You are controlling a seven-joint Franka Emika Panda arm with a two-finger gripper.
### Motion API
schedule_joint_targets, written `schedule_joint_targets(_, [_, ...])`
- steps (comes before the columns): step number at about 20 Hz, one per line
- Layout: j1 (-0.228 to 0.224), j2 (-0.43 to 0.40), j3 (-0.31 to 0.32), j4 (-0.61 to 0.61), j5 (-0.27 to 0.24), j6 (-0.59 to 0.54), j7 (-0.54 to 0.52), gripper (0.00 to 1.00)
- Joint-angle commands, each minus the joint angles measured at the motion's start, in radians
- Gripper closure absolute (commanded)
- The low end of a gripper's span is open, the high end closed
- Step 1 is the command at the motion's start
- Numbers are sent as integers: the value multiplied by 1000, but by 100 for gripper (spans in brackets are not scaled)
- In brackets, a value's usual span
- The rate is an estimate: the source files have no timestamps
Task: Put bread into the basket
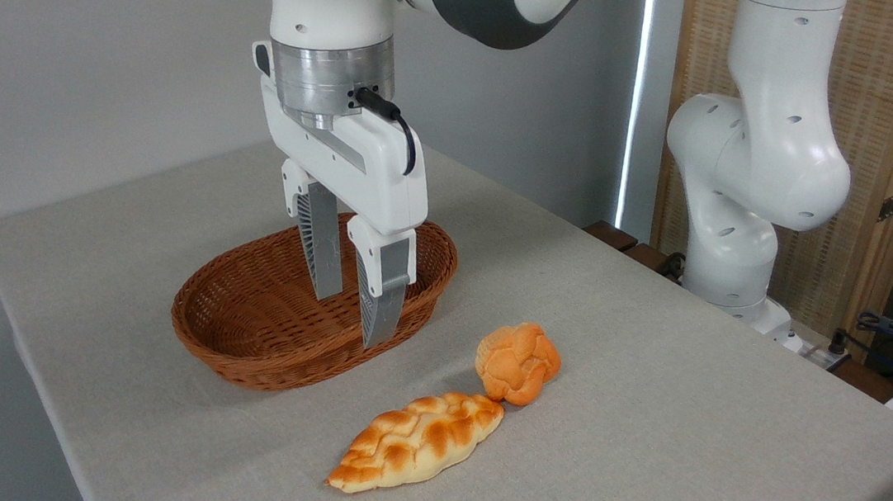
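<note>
The basket [255,330] sits on the table [684,441], toward the left side. It is oval, brown and woven, and nothing lies inside it; you can see its bare woven floor. The gripper [355,313] hangs over the right half of the basket, pointing down. Its two grey fingers [320,245] are spread apart with a gap between them, and they hold nothing. The tips reach down to about the level of the rim; from this view one tip shows in front of the near wall, but it is hard to tell if it touches the weave. The bun [518,362] is out on the table, to the right of the basket and apart from it. It is small, round and orange, with a lumpy top, and it lies tipped on its side. Just in front of it lies the loaf [416,441], long, golden and braided. The loaf's far tip is right by the bun, and they look like they touch. The white arm [754,167] stands at the back right of the table.
</note>
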Motion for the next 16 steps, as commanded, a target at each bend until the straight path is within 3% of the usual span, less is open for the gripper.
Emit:
schedule_joint_targets(1, [-3, 4, 8, 9, -15, 3, -7, 0])
schedule_joint_targets(16, [-1, -2, 12, 9, -12, -6, 1, 0])
